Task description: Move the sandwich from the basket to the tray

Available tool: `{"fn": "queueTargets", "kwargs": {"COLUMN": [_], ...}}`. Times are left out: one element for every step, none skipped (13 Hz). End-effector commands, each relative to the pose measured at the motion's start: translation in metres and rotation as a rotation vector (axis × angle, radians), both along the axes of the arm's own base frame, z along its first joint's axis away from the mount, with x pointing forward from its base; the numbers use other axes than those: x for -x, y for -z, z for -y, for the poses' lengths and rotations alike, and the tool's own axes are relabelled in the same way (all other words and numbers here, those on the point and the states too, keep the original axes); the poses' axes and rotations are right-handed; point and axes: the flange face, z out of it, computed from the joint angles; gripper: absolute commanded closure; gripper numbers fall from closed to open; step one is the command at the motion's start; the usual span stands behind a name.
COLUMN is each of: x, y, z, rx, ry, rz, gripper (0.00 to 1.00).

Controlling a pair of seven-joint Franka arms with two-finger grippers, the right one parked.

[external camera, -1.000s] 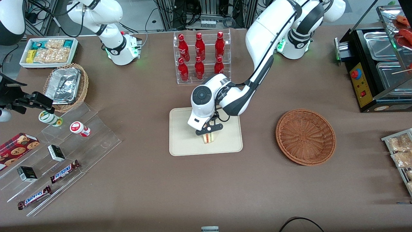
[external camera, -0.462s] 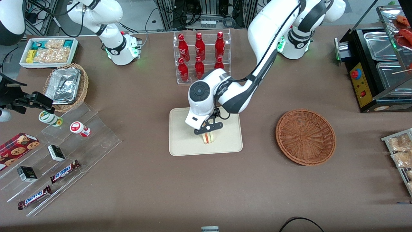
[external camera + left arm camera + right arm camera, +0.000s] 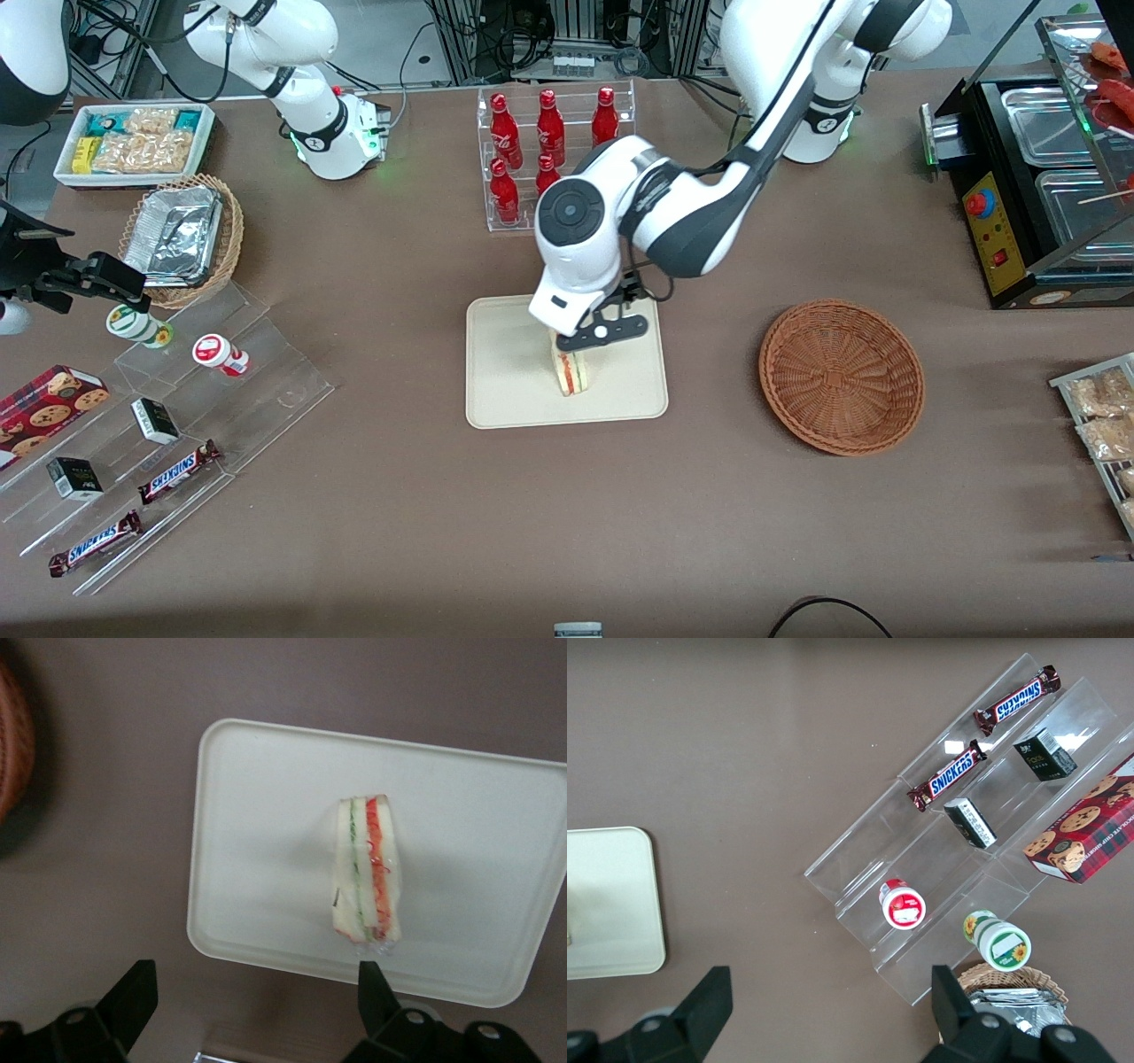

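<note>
The sandwich (image 3: 571,374) lies on the cream tray (image 3: 505,372), a pale wedge with its red and green filling edge showing. My left gripper (image 3: 569,342) hangs above the tray, just over the end of the sandwich farther from the front camera, open and empty. In the left wrist view the sandwich (image 3: 365,870) rests free in the middle of the tray (image 3: 266,833), and the gripper (image 3: 255,985) has its black fingertips (image 3: 140,983) spread wide, clear of it. The reddish-brown basket (image 3: 842,377) sits empty toward the working arm's end; its rim also shows in the wrist view (image 3: 11,744).
A clear rack of red bottles (image 3: 554,155) stands just past the tray, under the arm. A stepped acrylic shelf with snacks (image 3: 177,399), a tan wicker basket of foil containers (image 3: 182,235) and a white snack bin (image 3: 133,142) lie toward the parked arm's end. A black warmer (image 3: 1045,177) stands at the working arm's end.
My gripper has risen off the sandwich and drawn slightly away from the front camera. The sandwich stays on the tray and shows more fully.
</note>
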Motion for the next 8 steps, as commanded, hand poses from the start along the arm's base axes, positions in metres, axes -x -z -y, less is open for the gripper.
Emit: {"fn": "queueTargets", "kwargs": {"x": [-0.015,-0.021,-0.022,-0.028,-0.029,-0.029,-0.030,-0.031], "y": [-0.029,-0.035,-0.040,-0.045,-0.052,-0.056,-0.062,-0.067], "z": [-0.080,-0.104,-0.126,-0.154,-0.177,-0.201,-0.223,-0.245], "rx": [-0.005,0.000,0.005,0.013,0.022,0.027,0.031,0.038], "ry": [0.065,0.083,0.112,0.125,0.154,0.177,0.194,0.212], "rz": [-0.019,-0.023,-0.032,-0.038,-0.041,-0.047,-0.049,-0.051], "gripper": [0.00,0.00,0.00,0.00,0.00,0.00,0.00,0.00]}}
